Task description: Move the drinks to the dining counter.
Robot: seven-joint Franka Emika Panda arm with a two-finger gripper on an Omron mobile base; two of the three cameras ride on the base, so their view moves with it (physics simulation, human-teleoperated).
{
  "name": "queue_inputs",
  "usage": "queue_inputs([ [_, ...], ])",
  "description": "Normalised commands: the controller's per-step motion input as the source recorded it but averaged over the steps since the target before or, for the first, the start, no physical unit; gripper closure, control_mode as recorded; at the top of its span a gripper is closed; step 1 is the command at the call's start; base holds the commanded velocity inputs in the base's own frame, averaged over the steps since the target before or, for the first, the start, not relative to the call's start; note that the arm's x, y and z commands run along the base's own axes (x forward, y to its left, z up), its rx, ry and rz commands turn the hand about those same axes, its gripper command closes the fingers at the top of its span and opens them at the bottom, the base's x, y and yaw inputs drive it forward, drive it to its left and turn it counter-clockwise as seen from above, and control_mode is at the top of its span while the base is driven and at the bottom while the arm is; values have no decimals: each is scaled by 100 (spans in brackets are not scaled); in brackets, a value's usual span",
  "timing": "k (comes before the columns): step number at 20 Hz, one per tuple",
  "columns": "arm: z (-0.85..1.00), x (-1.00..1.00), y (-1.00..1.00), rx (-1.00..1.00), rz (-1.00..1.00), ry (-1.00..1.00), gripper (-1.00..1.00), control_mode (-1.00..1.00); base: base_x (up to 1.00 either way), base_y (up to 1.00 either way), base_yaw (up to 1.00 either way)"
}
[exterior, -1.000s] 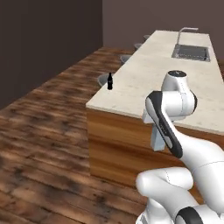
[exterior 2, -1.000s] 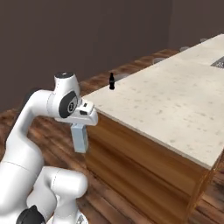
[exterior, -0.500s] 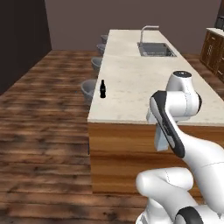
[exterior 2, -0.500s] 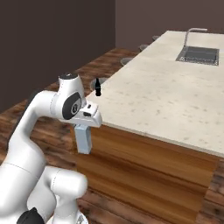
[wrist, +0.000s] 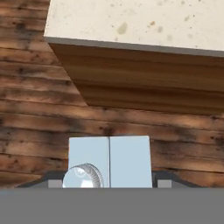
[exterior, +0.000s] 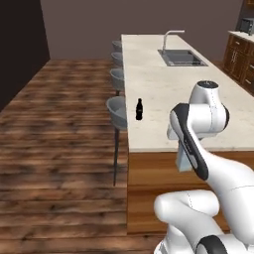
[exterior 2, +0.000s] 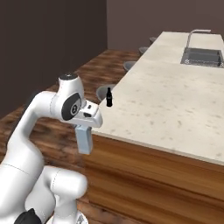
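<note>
A pale blue-grey carton [exterior 2: 84, 139] was gripped in the hand [wrist: 109, 186], carried low just short of the table [exterior 2: 175, 105] and not yet set down. Farther along, a small dark bottle [exterior: 139, 109] was seen standing near the table's edge, beside grey stools [exterior: 118, 111].

Place: a rendered home kitchen with a dining island.
Counter: a long pale speckled stone counter [exterior: 158, 94] on a wooden base, running away from the cameras.
Sink: a built-in steel sink [exterior: 181, 57] set in the far part of the top, with a curved faucet [exterior: 171, 34] beside it.
Seating: grey round stools [exterior: 117, 110] lined along one long side, tucked under the edge.
Cabinets: dark wooden drawers [exterior: 242, 62] under a second stone top at the far right, an appliance [exterior: 244, 25] standing on it.
Floor: brown wood plank floor [exterior: 59, 149].
Walls: plain dark walls [exterior 2: 52, 43].
</note>
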Motion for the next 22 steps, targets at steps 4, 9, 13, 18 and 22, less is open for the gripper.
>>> queue_inputs([
  [4, 0, 0, 0, 0, 0, 0, 100, 100, 73, 0, -36],
  [9, 0, 0, 0, 0, 0, 0, 100, 100, 66, 2, -39],
  [13, 0, 0, 0, 0, 0, 0, 100, 100, 25, 31, -33],
  [18, 0, 0, 0, 0, 0, 0, 100, 100, 11, 63, -4],
  [22, 0, 0, 0, 0, 0, 0, 100, 100, 35, 77, 0],
])
